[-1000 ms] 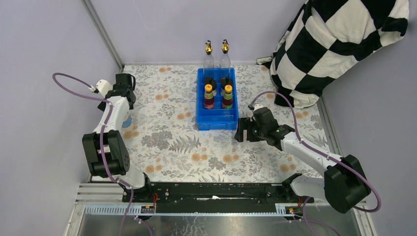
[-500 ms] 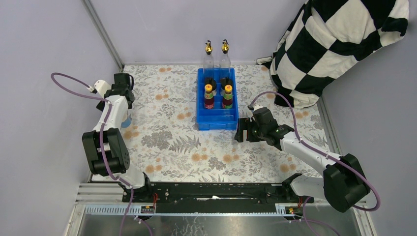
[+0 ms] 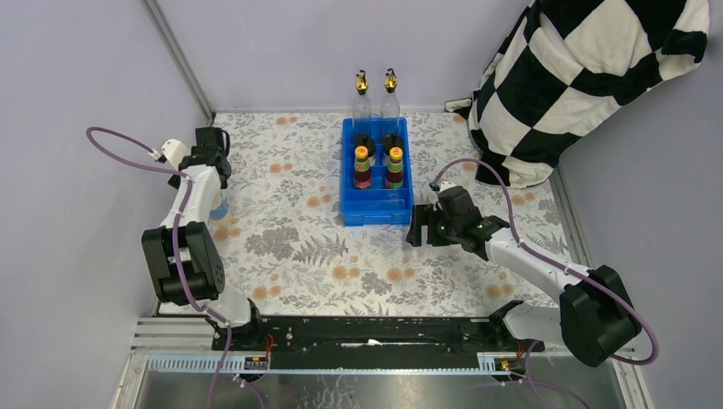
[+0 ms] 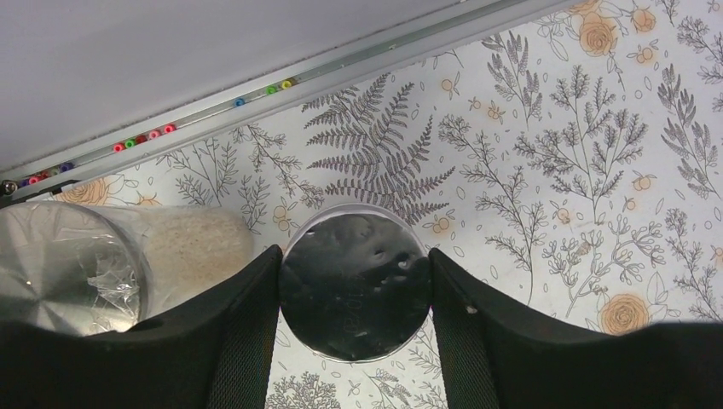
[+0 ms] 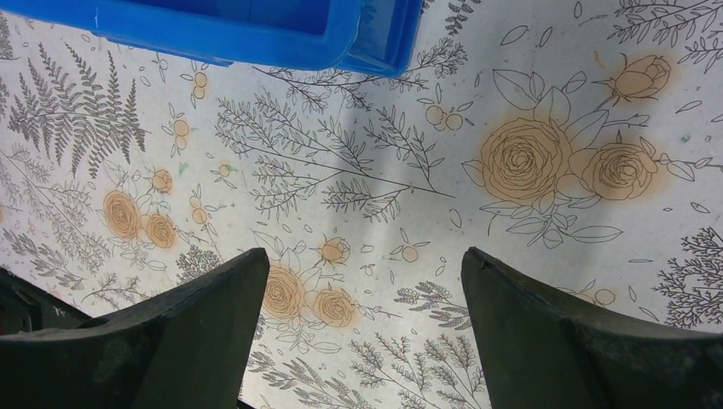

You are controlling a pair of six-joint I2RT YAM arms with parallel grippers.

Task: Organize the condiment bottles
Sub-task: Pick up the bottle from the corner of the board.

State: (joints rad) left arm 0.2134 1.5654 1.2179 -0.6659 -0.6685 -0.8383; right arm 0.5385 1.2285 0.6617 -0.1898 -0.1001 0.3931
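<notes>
Left gripper (image 4: 354,266): at the left edge of the bench (image 3: 298,247), clenched on a silver-lidded jar (image 4: 355,298), one finger against each side of the lid. A second silver-lidded jar (image 4: 60,277), pale grains inside, sits just beside it.

Right gripper (image 5: 362,273): released, jaws wide with nothing between them, above bare bench just off the near right corner of the blue tray (image 3: 375,213).

The tray sits at the middle of the far edge. It holds two orange-capped sauce bottles (image 3: 378,167) side by side, with two black-capped bottles (image 3: 378,141) directly behind them.

Two gold-spouted bottles (image 3: 376,94) stand at the tray's far end. I cannot tell whether they are inside or just behind it.
</notes>
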